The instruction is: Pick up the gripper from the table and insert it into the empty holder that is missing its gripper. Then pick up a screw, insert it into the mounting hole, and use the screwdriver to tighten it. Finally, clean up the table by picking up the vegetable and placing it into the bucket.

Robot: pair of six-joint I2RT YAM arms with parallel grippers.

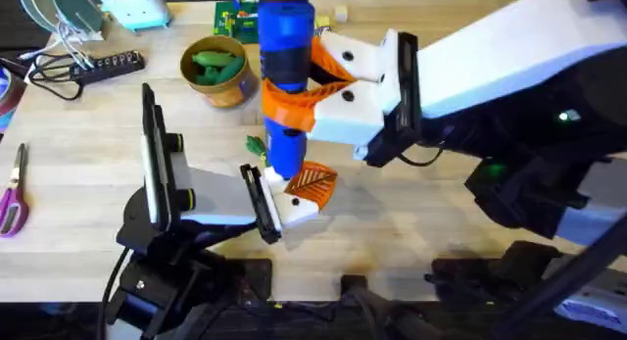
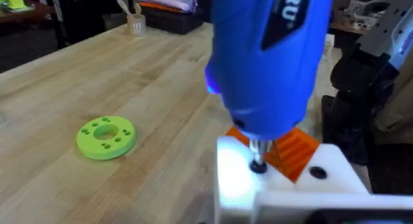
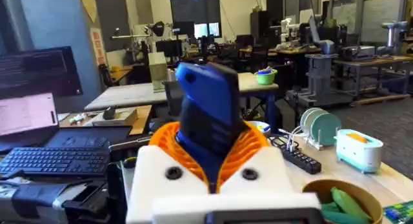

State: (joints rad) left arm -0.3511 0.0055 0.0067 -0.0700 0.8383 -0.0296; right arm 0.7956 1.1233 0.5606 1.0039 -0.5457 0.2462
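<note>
My right gripper [image 1: 315,89] reaches in from the right and is shut on the screwdriver [image 1: 284,56], holding its blue handle upright between orange pads [image 3: 251,141]. The metal tip [image 2: 258,156] stands on a dark screw head in the white holder [image 2: 235,179] at the end of my left arm. The orange gripper [image 2: 295,148] sits in that holder and shows beside the left gripper [image 1: 294,198]. The vegetable [image 1: 256,144] lies on the table [image 1: 78,144] just left of the screwdriver. The bucket [image 1: 217,71] stands behind it with bright green pieces inside.
A flat green round disc [image 2: 106,137] lies on the wood beyond the holder. Scissors [image 1: 13,193] lie at the left edge, and a black power strip [image 1: 103,66] with cables is at the back left. A green circuit board [image 1: 235,19] sits behind the bucket.
</note>
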